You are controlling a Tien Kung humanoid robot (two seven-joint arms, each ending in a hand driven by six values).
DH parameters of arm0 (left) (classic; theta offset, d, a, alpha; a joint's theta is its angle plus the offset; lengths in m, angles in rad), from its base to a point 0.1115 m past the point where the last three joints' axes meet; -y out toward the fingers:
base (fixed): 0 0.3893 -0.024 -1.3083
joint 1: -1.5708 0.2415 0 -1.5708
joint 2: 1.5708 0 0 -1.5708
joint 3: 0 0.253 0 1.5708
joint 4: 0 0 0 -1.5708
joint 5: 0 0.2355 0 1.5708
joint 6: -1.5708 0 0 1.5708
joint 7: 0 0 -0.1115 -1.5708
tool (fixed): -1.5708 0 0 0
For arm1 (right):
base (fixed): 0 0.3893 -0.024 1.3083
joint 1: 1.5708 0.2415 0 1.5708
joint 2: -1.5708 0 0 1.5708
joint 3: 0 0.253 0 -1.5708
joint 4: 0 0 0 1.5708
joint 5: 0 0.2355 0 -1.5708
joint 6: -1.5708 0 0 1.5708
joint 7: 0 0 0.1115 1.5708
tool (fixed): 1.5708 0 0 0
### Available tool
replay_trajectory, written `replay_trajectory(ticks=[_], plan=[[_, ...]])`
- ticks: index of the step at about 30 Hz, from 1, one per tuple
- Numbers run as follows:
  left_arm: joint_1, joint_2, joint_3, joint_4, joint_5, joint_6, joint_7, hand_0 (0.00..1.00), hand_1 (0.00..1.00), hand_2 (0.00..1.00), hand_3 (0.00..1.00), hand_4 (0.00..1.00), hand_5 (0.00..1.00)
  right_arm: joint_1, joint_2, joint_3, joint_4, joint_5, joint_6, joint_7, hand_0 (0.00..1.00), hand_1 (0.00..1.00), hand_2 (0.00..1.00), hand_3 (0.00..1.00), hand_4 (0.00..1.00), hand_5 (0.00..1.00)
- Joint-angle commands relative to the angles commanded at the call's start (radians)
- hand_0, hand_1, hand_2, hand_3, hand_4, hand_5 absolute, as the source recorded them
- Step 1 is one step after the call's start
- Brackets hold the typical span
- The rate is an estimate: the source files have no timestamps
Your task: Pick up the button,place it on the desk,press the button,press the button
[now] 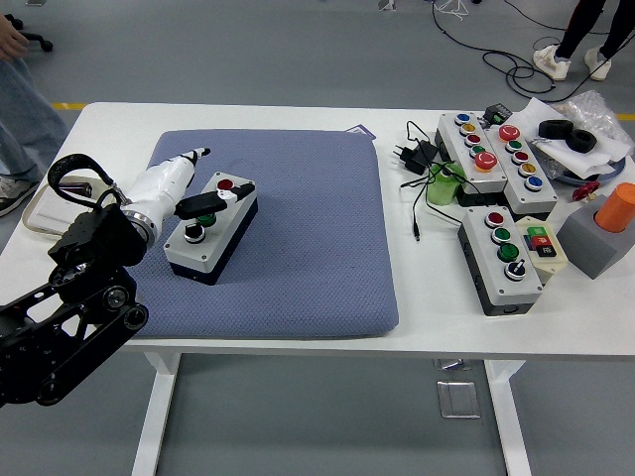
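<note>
A grey button box (213, 233) with a black base lies on the blue-grey mat (308, 238), left of the mat's middle. Its top has a red button (225, 184), a green button (206, 217) and a black knob (194, 232) in a row. My left hand (189, 188), white with black fingertips, reaches in from the lower left and hovers by the box's left side. One finger (196, 155) points straight out past the box. A black finger (198, 205) hovers above the box top at the green button. The hand does not hold the box.
Several other button boxes (501, 258) stand on the white table's right part (427, 297), with cables (417, 159), a green object (444, 184), an orange cylinder on a grey block (605, 233) and black tape rolls (568, 134). A tray (45, 208) sits at the left edge. A person's legs (25, 119) show at top left.
</note>
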Motion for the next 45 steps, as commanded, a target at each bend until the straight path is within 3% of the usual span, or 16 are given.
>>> replay_trajectory(ticks=[7, 26, 32, 33, 38, 39, 44, 45], plan=[[-0.001, -0.009, 0.024, 0.048, 0.219, -0.042, 0.000, 0.942, 0.998, 0.998, 0.998, 0.998, 0.967, -0.003, -0.001, 0.006, 0.000, -0.009, -0.001, -0.002, 0.627, 0.477, 0.539, 0.582, 0.279, 0.022], [-0.007, -0.077, 0.048, 0.203, 0.143, -0.066, 0.000, 0.939, 0.998, 0.998, 0.998, 0.998, 0.978, -0.005, -0.002, 0.022, 0.000, -0.041, -0.002, -0.005, 0.627, 0.477, 0.539, 0.582, 0.279, 0.022], [-0.009, -0.087, 0.055, 0.247, 0.134, -0.069, 0.000, 0.912, 0.994, 0.998, 0.998, 0.998, 0.977, -0.003, -0.002, 0.024, 0.000, -0.045, -0.003, -0.006, 0.627, 0.477, 0.539, 0.582, 0.280, 0.022], [-0.010, -0.088, 0.056, 0.251, 0.133, -0.072, 0.000, 0.809, 0.942, 0.998, 0.998, 0.998, 0.904, -0.002, -0.002, 0.025, 0.000, -0.046, -0.003, -0.006, 0.627, 0.477, 0.539, 0.582, 0.279, 0.022], [-0.017, -0.092, 0.058, 0.268, 0.135, -0.096, 0.000, 0.809, 0.942, 0.998, 0.998, 0.998, 0.904, 0.000, -0.002, 0.026, 0.000, -0.046, -0.003, -0.006, 0.627, 0.477, 0.539, 0.582, 0.279, 0.022], [-0.018, -0.092, 0.059, 0.269, 0.133, -0.101, 0.000, 0.603, 0.793, 0.902, 0.998, 0.998, 0.669, 0.000, -0.001, 0.027, 0.000, -0.047, -0.004, -0.006, 0.627, 0.477, 0.539, 0.582, 0.280, 0.022], [-0.022, -0.094, 0.066, 0.279, 0.141, -0.132, 0.000, 0.603, 0.793, 0.902, 0.998, 0.998, 0.669, 0.001, -0.002, 0.027, 0.000, -0.052, -0.003, -0.006, 0.627, 0.477, 0.539, 0.582, 0.280, 0.022], [-0.022, -0.094, 0.066, 0.281, 0.140, -0.136, 0.000, 0.481, 0.666, 0.765, 0.969, 0.838, 0.354, 0.001, -0.002, 0.027, 0.000, -0.053, -0.003, -0.006, 0.627, 0.477, 0.539, 0.582, 0.279, 0.022]])
